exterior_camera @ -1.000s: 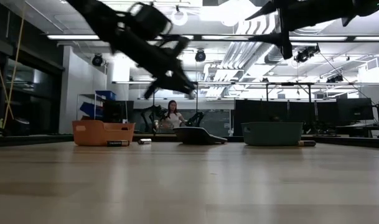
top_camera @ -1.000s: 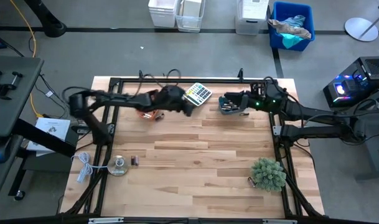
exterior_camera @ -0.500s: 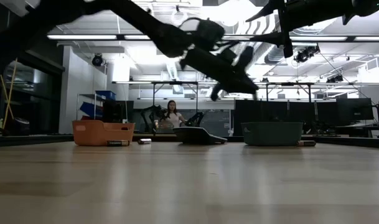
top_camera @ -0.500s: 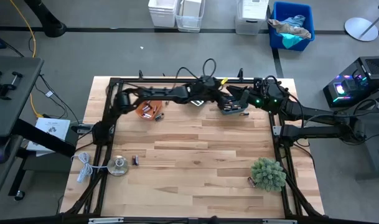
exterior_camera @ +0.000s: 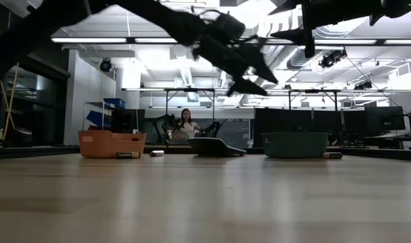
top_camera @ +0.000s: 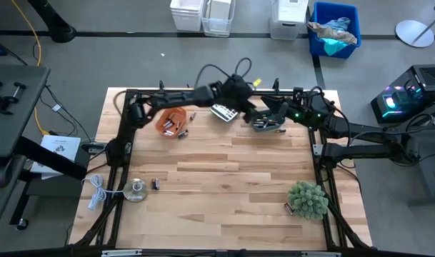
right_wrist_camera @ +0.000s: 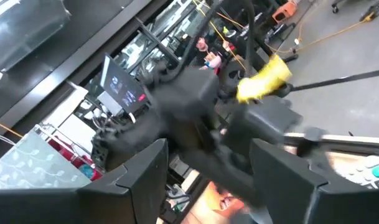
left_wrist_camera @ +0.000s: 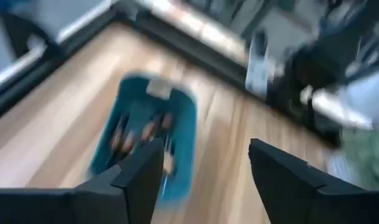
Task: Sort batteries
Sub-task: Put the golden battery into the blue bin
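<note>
Batteries already lie in the orange bowl [top_camera: 171,121] and teal bin [left_wrist_camera: 145,140], while the left gripper [left_wrist_camera: 205,168], jaws apart and empty, hovers over the bin with loose batteries [top_camera: 154,184] left.

2 arms, 2 bins: 1 orange [top_camera: 171,121], 1 teal [top_camera: 266,123]. 1 calculator [top_camera: 222,112], 1 plant [top_camera: 308,199]. Batteries: too small to count.

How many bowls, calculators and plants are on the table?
Bowls: 2 (orange bowl, teal bowl)
Calculator: 1
Plant: 1
Total: 4
</note>
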Controlling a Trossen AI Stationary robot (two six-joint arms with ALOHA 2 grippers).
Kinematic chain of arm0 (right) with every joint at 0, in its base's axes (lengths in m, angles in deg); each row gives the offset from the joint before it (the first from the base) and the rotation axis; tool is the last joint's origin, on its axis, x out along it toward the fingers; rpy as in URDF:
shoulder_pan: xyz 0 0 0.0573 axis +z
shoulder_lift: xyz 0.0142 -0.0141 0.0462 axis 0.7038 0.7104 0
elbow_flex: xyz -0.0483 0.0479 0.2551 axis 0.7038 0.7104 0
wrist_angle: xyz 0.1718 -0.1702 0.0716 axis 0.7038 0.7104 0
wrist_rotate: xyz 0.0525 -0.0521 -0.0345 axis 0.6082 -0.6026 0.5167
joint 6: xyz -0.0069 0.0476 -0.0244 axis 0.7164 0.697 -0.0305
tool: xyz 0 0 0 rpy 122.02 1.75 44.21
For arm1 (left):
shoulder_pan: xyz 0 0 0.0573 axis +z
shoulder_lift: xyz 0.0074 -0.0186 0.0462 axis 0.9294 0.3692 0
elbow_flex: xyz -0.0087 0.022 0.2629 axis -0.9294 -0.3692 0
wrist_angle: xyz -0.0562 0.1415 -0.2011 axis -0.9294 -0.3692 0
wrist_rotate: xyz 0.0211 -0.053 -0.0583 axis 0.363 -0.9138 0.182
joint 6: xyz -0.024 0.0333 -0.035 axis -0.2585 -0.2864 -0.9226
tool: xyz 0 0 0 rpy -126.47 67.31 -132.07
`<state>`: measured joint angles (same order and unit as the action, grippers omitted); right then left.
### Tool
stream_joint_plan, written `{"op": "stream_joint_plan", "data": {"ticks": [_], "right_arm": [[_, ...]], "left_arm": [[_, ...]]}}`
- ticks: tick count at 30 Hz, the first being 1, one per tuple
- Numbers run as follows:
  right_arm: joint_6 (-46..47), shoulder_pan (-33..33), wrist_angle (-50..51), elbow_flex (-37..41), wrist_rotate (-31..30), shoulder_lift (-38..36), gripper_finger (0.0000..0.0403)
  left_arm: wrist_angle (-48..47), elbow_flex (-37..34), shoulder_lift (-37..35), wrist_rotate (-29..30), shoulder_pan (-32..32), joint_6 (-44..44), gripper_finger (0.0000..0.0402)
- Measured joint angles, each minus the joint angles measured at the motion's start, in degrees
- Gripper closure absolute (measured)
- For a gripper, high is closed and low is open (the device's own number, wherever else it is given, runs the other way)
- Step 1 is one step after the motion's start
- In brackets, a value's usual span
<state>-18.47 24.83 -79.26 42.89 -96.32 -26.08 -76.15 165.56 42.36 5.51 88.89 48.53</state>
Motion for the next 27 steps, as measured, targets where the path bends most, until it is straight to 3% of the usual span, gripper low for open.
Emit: {"op": "stream_joint_plan", "data": {"ticks": [4, 6, 9, 13, 17, 21, 24, 27], "right_arm": [[-0.2, 0.0, -0.3, 0.0, 0.0, 0.0, 0.0181], [-0.6, 0.0, -0.2, 0.0, 0.1, 0.0, 0.0181], [-1.6, 0.0, 0.5, 0.0, 0.7, 0.0, 0.0181], [-1.7, 0.0, 2.0, 0.0, 1.6, 0.0, 0.0181], [-1.7, 0.0, 3.6, 0.0, 2.5, 0.0, 0.0181], [-1.7, 0.0, 4.7, 0.0, 2.6, 0.1, 0.0181], [-1.8, 0.0, 4.9, 0.0, 2.6, 0.1, 0.0181], [-2.3, 0.0, 4.9, 0.0, 2.7, 0.1, 0.0181]], "left_arm": [[-15.9, -0.4, -6.5, 1.2, 0.0, 6.1, 0.0175], [-17.4, -4.1, -10.6, 2.4, -1.4, 6.3, 0.0179], [-13.0, -15.7, -19.3, 6.2, -4.6, 3.4, 0.0183], [-6.3, -36.3, -33.1, 16.4, -10.6, -5.3, 0.0184], [-8.8, -52.9, -46.6, 22.9, -18.6, -18.1, 0.0184], [-23.9, -58.3, -54.5, 22.5, -28.9, -28.1, 0.0184], [-36.4, -58.4, -54.2, 18.4, -36.0, -32.0, 0.0184], [-42.5, -58.3, -51.0, 12.5, -40.8, -32.7, 0.0186]]}}
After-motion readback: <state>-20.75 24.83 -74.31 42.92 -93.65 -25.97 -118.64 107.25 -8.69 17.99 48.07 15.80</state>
